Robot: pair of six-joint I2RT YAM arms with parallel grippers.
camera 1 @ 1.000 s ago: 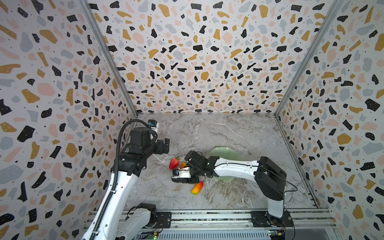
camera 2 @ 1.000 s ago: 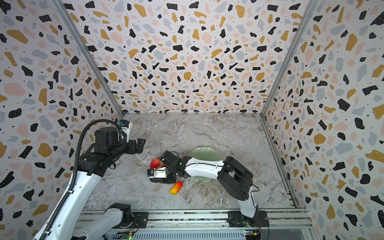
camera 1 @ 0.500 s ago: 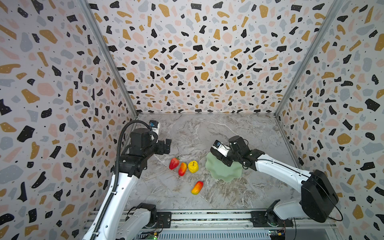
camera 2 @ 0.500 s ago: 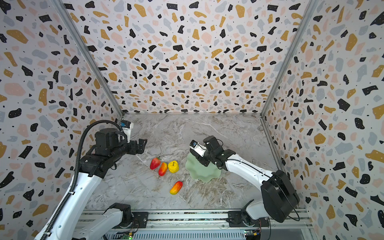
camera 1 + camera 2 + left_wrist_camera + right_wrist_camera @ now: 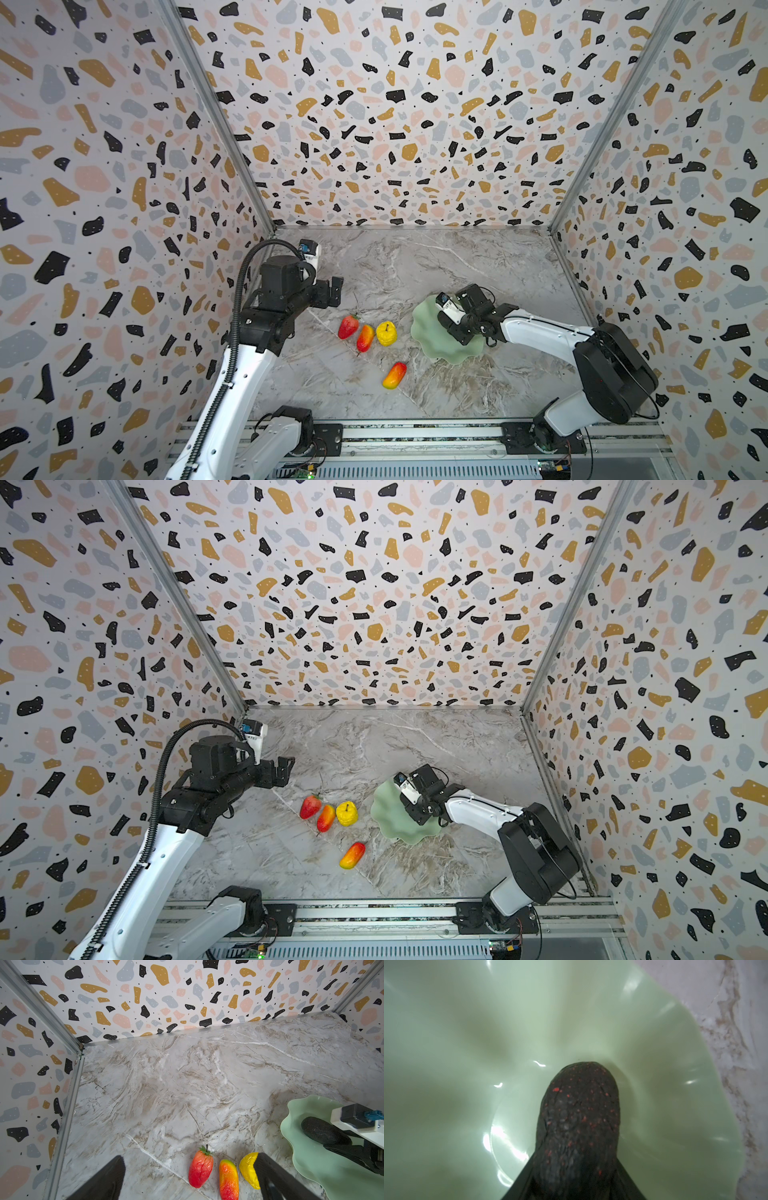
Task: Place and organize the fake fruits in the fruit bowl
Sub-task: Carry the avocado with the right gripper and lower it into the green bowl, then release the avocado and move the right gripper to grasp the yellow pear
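Four fruits lay on the table [image 5: 419,259]; a 5th, the dark avocado [image 5: 579,1126], was in the right hand [image 5: 454,331]. That hand, jaws narrowed onto the avocado, sat low inside the fruit bowl [image 5: 424,334], which stood right of mid-table. The avocado's tip pointed at the bowl's centre; whether it touched the bottom, can't tell. Left of the bowl, approx. mid-table, was a row of 3 close side by side: strawberry [image 5: 348,326], mango [image 5: 365,338], bumpy yellow fruit [image 5: 386,333]. The yellow one was nearest the bowl's rim but apart from it. The 2nd mango [image 5: 394,375] lay alone nearer the front edge, apart from row & bowl. Toward the left edge, behind the row, the left hand [image 5: 333,292] hung above the table w/ jaws wide apart.
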